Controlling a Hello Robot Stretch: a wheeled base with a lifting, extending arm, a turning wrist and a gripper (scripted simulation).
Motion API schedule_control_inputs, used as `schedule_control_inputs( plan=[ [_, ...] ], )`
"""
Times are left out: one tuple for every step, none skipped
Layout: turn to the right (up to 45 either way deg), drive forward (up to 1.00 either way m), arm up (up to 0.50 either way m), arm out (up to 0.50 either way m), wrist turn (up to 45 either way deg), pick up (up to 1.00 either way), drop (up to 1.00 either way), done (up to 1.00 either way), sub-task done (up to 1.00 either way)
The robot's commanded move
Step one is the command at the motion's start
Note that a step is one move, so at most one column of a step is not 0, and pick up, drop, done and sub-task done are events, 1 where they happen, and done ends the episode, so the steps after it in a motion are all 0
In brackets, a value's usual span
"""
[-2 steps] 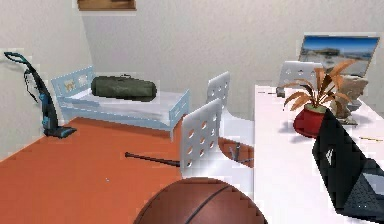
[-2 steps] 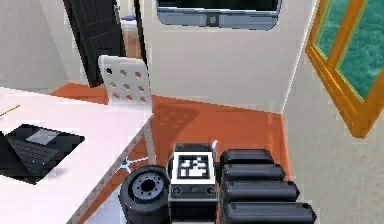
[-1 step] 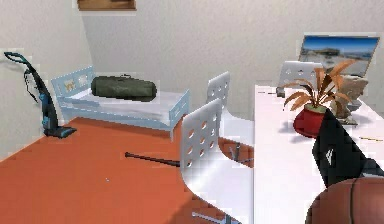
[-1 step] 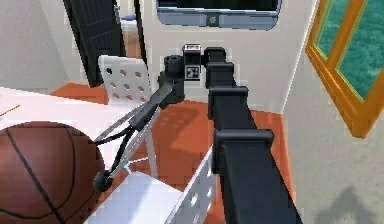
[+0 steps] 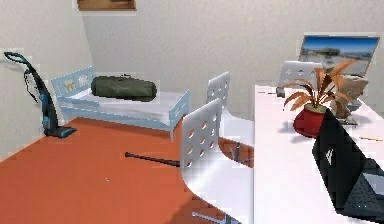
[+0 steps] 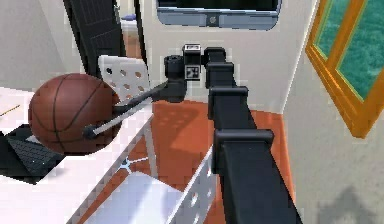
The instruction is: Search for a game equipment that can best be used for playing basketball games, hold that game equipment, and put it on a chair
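Note:
A brown basketball [image 6: 68, 112] hangs at the far end of my gripper [image 6: 100, 118], which holds it just above the edge of the white table [image 6: 60, 185]. The dark arm [image 6: 240, 140] rises from the bottom edge of the arm side view. Beside the table is a white perforated chair [image 6: 150, 195], and another chair's backrest [image 6: 125, 72] stands behind the fingers. In the forward view, two white chairs [image 5: 205, 150] [image 5: 222, 98] stand along the left side of the long white table [image 5: 285, 160].
The table carries a black laptop [image 5: 345, 165], a potted plant [image 5: 315, 105] and a small sculpture. A small blue bed [image 5: 120, 100] with a dark bag [image 5: 125, 88] stands by the far wall, a vacuum [image 5: 45, 95] at the left. A dark stick [image 5: 150, 158] lies on the orange floor. A window [image 6: 350, 60] is at the arm side view's right.

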Motion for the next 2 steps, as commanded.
schedule_control_inputs(
  plan=[
    [0.0,0.00,0.00,0.00,30.0,0.00,0.00,0.00,0.00],
    [0.0,0.00,-0.30,0.00,0.0,0.00,0.00,0.00,0.00]
  ],
)
